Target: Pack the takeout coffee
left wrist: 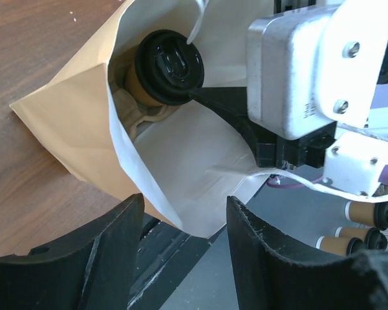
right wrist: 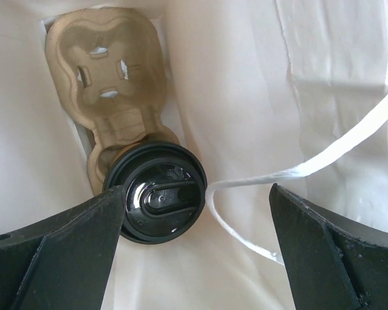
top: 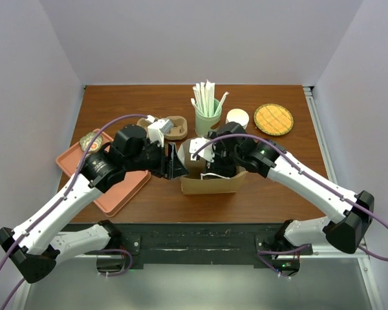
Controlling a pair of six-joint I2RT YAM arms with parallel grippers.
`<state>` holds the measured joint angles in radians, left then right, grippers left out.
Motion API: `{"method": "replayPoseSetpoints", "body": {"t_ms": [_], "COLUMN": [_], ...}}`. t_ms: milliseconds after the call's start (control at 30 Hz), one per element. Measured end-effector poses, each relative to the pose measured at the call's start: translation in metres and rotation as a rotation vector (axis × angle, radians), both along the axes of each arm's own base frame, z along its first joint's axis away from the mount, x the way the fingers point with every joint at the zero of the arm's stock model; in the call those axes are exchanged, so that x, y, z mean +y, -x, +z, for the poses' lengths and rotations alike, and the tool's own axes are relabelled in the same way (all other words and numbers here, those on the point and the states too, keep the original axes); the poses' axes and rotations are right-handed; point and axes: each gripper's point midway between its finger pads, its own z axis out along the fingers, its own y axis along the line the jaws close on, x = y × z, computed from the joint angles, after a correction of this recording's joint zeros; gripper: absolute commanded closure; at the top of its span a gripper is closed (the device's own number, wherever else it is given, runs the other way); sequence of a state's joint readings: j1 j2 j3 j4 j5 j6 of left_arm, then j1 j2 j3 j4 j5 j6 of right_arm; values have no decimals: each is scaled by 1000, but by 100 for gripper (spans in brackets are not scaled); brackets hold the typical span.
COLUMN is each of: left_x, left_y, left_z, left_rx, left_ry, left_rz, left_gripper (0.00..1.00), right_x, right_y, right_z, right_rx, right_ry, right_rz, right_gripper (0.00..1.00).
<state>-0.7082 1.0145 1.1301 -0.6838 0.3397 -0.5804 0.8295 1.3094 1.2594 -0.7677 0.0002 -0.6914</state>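
The takeout coffee (left wrist: 169, 68) is a brownish cup with a black lid. It sits in a pulp carrier (right wrist: 107, 77) deep inside the paper bag (top: 213, 183), which stands upright. The lid also shows in the right wrist view (right wrist: 156, 197). My right gripper (right wrist: 195, 194) is inside the bag, open wide, with its left finger beside the lid and not gripping it. My left gripper (left wrist: 184, 206) is open at the bag's mouth, the bag's top edge (left wrist: 200, 223) just ahead of its fingertips. The cup is hidden in the top view.
The bag's white string handle (right wrist: 310, 161) loops between the right fingers. An orange tray (top: 116, 187) lies left of the bag. Behind are a second pulp carrier (top: 174, 126), a green cup of straws (top: 207, 113), white-topped cups (top: 237, 117) and a woven yellow disc (top: 273, 119).
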Motion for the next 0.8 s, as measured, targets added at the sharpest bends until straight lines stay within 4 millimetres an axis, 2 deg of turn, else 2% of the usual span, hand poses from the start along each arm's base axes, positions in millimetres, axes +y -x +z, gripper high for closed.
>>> {"method": "replayPoseSetpoints", "body": {"t_ms": [800], "left_x": [4], "left_y": [-13], "left_z": [0], "left_rx": [-60], "left_ry": [-62], "left_rz": [12], "left_gripper": [36], "right_x": [4], "right_y": [-13], "right_z": [27], "right_rx": [-31], "right_ry": [-37], "right_rz": [-24], "right_gripper": [4]}}
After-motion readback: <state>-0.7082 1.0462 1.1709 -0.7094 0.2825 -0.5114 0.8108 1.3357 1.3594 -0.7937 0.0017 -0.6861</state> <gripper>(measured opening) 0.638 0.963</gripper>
